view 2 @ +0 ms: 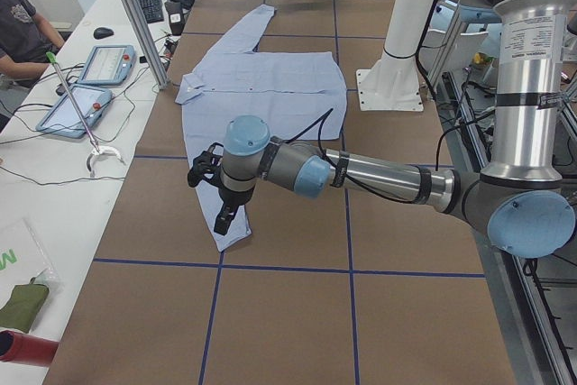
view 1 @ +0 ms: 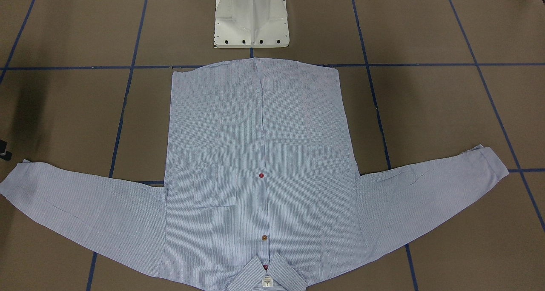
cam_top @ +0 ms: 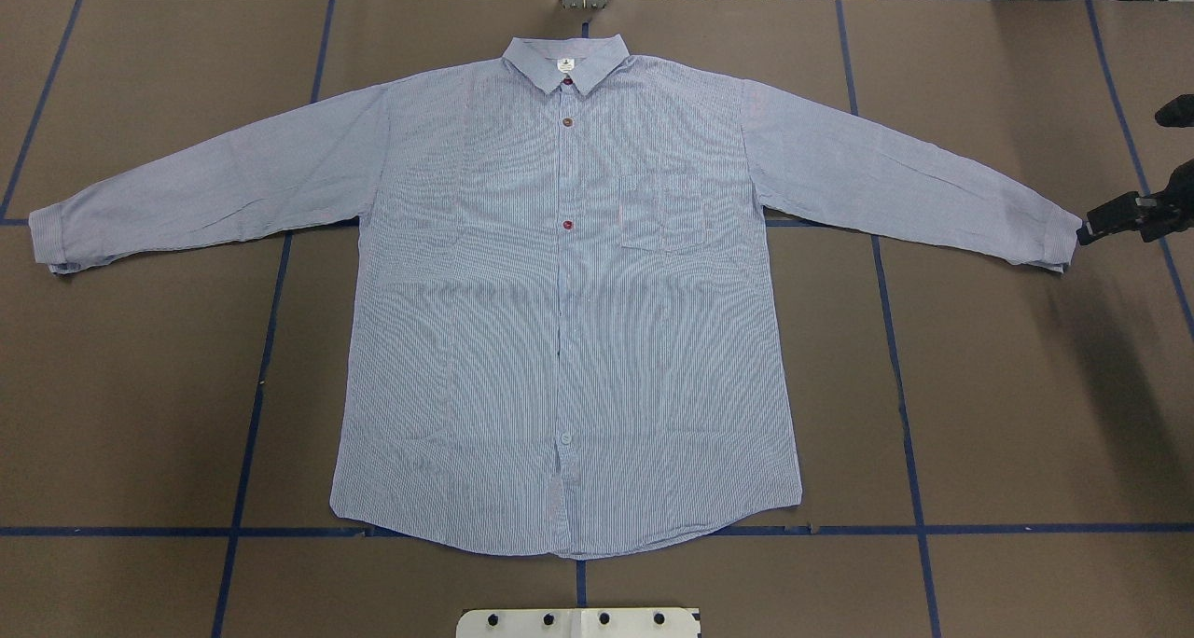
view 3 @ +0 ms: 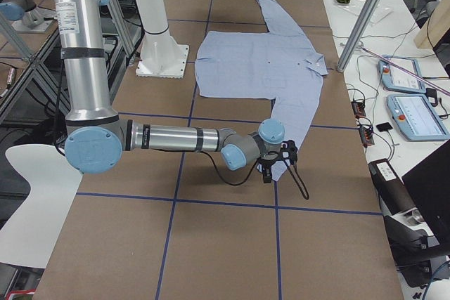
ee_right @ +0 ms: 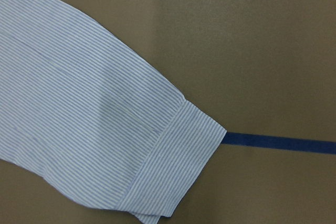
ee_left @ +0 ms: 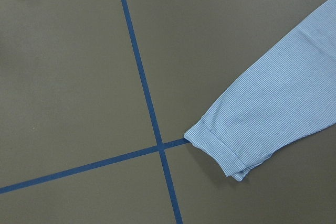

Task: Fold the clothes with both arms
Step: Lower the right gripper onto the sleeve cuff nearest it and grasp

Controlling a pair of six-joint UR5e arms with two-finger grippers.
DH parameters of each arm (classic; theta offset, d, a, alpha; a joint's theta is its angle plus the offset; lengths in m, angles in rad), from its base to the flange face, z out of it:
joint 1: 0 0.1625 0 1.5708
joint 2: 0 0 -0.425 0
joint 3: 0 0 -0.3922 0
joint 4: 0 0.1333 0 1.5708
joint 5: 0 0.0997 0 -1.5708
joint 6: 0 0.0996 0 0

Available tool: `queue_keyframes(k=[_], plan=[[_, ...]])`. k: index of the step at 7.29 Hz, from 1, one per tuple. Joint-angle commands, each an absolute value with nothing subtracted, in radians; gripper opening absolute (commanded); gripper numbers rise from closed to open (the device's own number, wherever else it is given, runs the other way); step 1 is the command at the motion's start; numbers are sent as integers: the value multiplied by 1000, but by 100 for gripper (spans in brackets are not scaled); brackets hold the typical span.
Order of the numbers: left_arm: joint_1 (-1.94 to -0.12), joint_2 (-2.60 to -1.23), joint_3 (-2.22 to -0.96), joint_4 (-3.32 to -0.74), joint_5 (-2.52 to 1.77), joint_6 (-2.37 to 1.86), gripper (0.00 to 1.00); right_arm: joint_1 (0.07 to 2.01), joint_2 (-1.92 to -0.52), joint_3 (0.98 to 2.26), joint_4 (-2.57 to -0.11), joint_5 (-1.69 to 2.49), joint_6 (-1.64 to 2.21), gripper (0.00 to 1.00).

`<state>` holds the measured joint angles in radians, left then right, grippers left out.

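Beneath left claw (view 2: 222, 221) and right claw (cam_top: 1091, 229): flat brown table cover (view 2: 297, 313), ruled into large squares by dark blue tape lines (view 2: 270, 264). Outward of left claw, past the cover's edge: long white bench (view 2: 54, 214), strewn with thin black cables. On that bench, roughly midway between both claws: two blue-rimmed tablets (view 2: 106, 64), side by side. Further along, toward right claw: black keyboard (view 2: 149, 2) and dark mouse (view 2: 104, 32). Slanted aluminium post (view 2: 135, 15) rising at the bench's edge, well apart from either claw. Even lighting from above. Soft dark shadow (cam_top: 1110, 358) on the cover just beside right claw, on the robot's side.
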<state>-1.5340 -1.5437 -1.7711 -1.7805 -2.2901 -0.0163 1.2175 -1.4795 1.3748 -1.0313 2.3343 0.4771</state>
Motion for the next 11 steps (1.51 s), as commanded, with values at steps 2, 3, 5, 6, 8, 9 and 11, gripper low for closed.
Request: queue_keyframes(k=[2, 3, 5, 6, 8, 9, 11], plan=[[-1534, -1549, -1770, -1781, -2292, -20, 100, 1169, -1468, 1347, -1031, 2316, 483, 95], [-1534, -1551, -1770, -1781, -2292, -20, 100, 1164, -1468, 1345, -1032, 2307, 483, 90], [-1534, -1552, -1770, -1781, -2292, -20, 100, 1148, -1460, 1338, -1034, 2303, 483, 80], [-1534, -1552, -1772, -1781, -2292, -20, 100, 1144, -1441, 1332, -1043, 2298, 483, 80], [-1534, -1552, -1770, -1781, -2292, -20, 100, 1141, -1433, 1304, -1035, 2292, 480, 77], [-1534, -1552, -1770, -1781, -2292, -20, 100, 1141, -1433, 1302, -1040, 2292, 479, 73], [-1534, -1554, -1773, -1781, -2292, -20, 100, 1141, -1434, 1302, -1042, 2293, 482, 53]])
